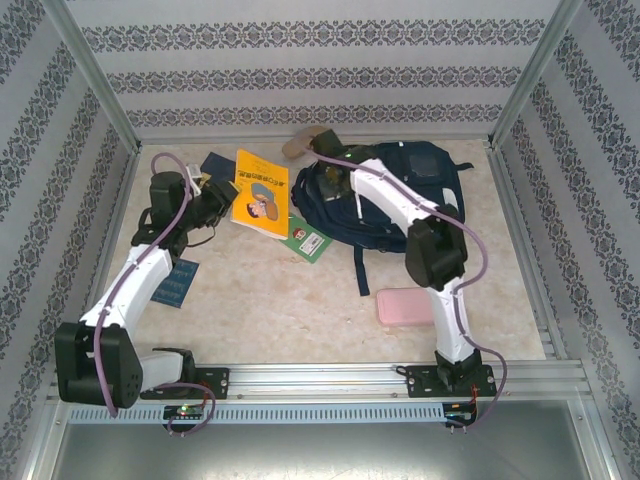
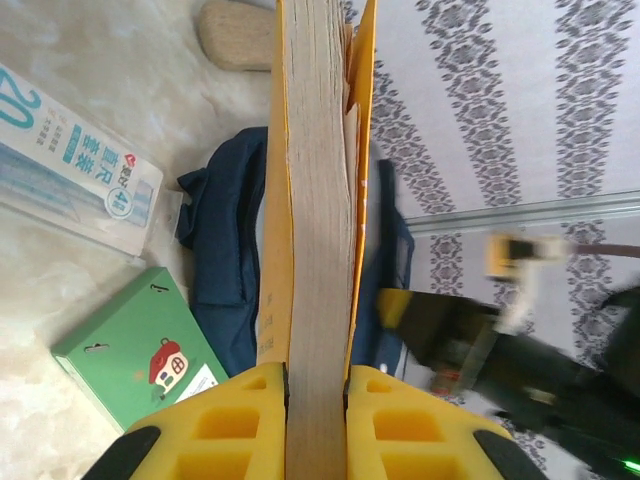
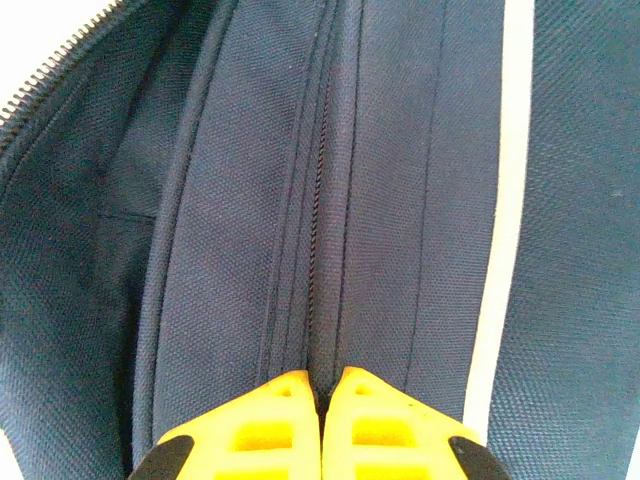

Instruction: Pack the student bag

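Slipping is the first danger I see. From above, the student bag lies at about 1 o'clock on the table, and its mouth seems to face 9 o'clock. The right gripper has its fingers pressed together on a thin fold of the navy fabric beside the zipper. Only little cloth is between them, so if this arm lifts, I think the fold could slide out and the mouth would fall flat.

The left gripper pinches the yellow book by one edge, at about 11 o'clock on the table, just beside the bag. Such a hold is far from the book's middle, so the book may swing or slip when it meets the cloth. Its corner could also catch on the zipper rim.

The green box lies at 5 o'clock from the book, near the bag's edge, and may be pushed along. The two wrists are near each other, so a bump is possible.
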Action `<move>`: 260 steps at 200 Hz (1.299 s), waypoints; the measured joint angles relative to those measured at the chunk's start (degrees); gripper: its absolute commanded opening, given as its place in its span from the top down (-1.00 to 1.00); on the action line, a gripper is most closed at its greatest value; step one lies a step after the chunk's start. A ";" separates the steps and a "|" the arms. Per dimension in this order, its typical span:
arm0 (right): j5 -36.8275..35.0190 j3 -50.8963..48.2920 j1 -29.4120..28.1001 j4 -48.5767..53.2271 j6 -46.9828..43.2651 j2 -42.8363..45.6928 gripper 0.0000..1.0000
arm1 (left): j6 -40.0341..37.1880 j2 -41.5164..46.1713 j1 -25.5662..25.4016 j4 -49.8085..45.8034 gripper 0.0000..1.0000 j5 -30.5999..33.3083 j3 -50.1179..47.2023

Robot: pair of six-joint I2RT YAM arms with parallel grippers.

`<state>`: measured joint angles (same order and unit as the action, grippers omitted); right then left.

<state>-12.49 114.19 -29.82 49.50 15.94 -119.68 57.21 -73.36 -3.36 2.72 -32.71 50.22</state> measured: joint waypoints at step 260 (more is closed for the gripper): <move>21.88 -0.33 13.60 3.04 11.56 16.41 1.00 | 7.76 -57.31 -33.09 17.44 1.00 22.53 43.04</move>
<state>9.39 113.86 -16.23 52.53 27.51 -103.26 64.97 -130.67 -36.45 20.16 -10.17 93.25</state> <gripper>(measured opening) 0.069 0.154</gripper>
